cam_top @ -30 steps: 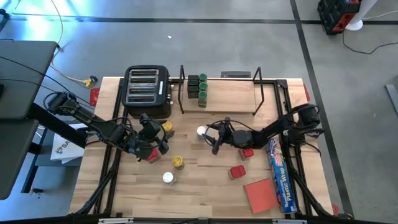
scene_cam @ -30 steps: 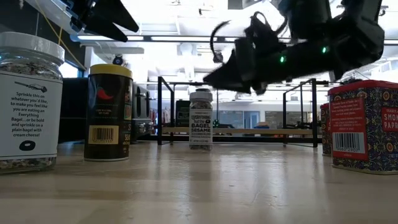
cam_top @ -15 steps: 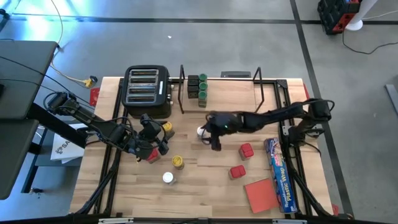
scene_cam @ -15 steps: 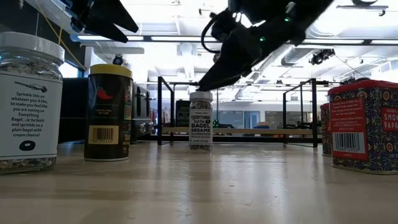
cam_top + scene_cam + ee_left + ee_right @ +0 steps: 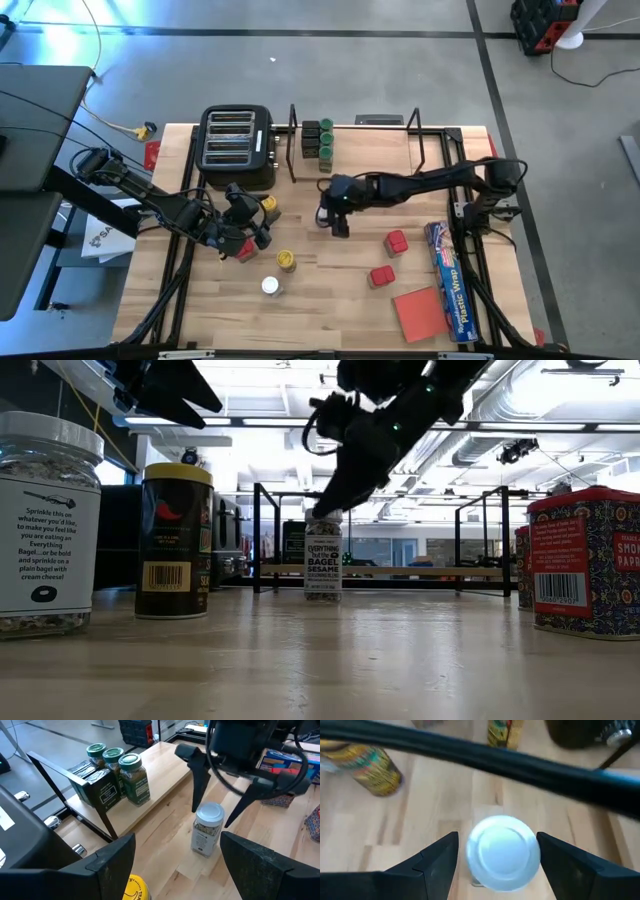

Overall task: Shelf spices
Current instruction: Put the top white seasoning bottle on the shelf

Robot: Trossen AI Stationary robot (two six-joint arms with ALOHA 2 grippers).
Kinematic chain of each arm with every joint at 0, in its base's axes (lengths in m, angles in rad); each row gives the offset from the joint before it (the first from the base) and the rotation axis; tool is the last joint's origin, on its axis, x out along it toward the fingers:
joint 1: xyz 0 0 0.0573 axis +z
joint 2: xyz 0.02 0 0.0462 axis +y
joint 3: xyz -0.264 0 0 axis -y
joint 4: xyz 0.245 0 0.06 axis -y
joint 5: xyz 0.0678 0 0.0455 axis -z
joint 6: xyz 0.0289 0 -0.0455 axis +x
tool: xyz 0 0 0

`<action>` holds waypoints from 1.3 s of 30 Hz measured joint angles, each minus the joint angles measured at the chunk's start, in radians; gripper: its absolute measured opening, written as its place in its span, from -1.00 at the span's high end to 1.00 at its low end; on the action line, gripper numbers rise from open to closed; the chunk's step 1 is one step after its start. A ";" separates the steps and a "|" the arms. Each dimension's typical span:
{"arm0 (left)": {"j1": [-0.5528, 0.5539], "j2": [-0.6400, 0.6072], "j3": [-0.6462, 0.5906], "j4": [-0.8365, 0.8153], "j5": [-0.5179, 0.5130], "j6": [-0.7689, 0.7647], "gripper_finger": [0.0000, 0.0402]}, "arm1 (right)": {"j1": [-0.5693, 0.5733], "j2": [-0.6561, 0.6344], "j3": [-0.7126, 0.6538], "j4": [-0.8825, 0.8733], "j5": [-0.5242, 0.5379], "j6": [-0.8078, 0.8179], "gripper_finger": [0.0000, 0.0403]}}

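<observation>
Just in front of the shelf's [image 5: 372, 156] left end: straddling the bagel sesame seasoning jar [image 5: 323, 211] with the right tool [image 5: 496, 851], spread wide, one finger either side of the white lid, gripping nothing. Apparently clear of the glass on both sides, going by the right wrist view; from the low view, tips level with the lid and not yet down on the body. Jar upright on the surface [image 5: 330, 300], near the shelf but not on it.

Farther out from the shelf, off its left end and beyond the toaster [image 5: 237, 148]: parked the left tool [image 5: 176, 852], also wide apart and empty, aimed toward the same jar.

On the shelf's left end already: a tight group of dark square jars [image 5: 310, 138] and green-lidded round jars [image 5: 326, 140]. The rest of the board bare.

Loose in front of the shelf, well apart from it: a yellow-lidded jar [image 5: 286, 260], another white-lidded jar [image 5: 270, 286], two red square tins [image 5: 396, 241], plus the flat red pad [image 5: 420, 310] and the blue plastic-wrap box [image 5: 450, 280].

Step in hand, as a judgement: reaching to grasp this jar, early in the task. Next move calls for dropping a little lower, centring, then closing squarely on the round body below the lid. Then lifting clear and carrying back over the shelf's front edge to a free spot beside the green-lidded group. Worth watching for an off-centre pinch tipping the tall narrow jar.
</observation>
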 joint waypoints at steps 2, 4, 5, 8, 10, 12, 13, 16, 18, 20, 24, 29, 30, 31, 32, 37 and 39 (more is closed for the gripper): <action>0.000 0.000 0.000 0.000 0.000 0.000 -0.43 | 0.000 0.013 0.017 -0.034 0.031 0.000 -0.30; 0.000 0.000 0.000 -0.001 0.000 0.000 -0.43 | 0.000 0.016 0.022 -0.034 0.047 0.000 -0.29; 0.000 0.000 0.000 -0.001 0.000 0.000 -0.43 | 0.000 0.016 0.022 -0.027 0.055 0.007 -0.28; 0.000 0.000 0.000 -0.001 0.000 0.000 -0.43 | 0.000 0.016 0.022 -0.019 0.060 0.026 -0.17; 0.000 0.000 0.000 -0.001 0.000 0.000 -0.43 | 0.000 0.017 0.022 -0.021 0.059 0.027 -0.06; 0.000 0.000 0.000 -0.001 0.000 0.000 -0.43 | 0.000 0.016 0.023 -0.025 0.059 0.035 0.05; 0.000 0.000 0.000 -0.001 0.000 0.000 -0.43 | 0.000 0.016 0.024 -0.027 0.061 0.049 0.05; 0.000 0.000 0.000 -0.001 0.000 0.000 -0.43 | -0.007 0.010 0.024 -0.034 0.058 0.090 0.05; 0.000 0.000 0.000 -0.001 0.000 0.000 -0.43 | -0.008 -0.011 0.023 -0.061 0.054 0.077 0.05; 0.000 0.000 0.000 -0.001 0.000 0.000 -0.43 | -0.012 -0.053 0.022 -0.092 0.054 0.044 0.05; 0.000 0.000 0.000 0.000 0.001 0.000 -0.43 | -0.052 -0.169 0.073 -0.259 0.030 -0.025 0.05; 0.000 0.000 0.000 0.000 0.000 0.000 -0.43 | -0.210 -0.207 0.179 -0.459 0.016 -0.167 0.05; 0.001 0.000 0.000 0.000 0.000 0.000 -0.43 | -0.253 -0.205 0.197 -0.462 0.005 -0.190 0.05; 0.001 0.000 0.000 -0.001 0.000 0.001 -0.43 | -0.302 -0.197 0.214 -0.458 -0.013 -0.215 0.05; 0.001 0.000 0.000 0.000 0.000 0.001 -0.43 | -0.352 -0.189 0.225 -0.451 -0.040 -0.244 0.05; 0.000 0.002 0.000 0.000 0.000 0.000 -0.43 | -0.558 -0.111 0.238 -0.387 -0.212 -0.369 0.05; 0.000 0.003 0.000 0.000 0.000 0.002 -0.43 | -0.611 -0.079 0.250 -0.338 -0.267 -0.384 0.05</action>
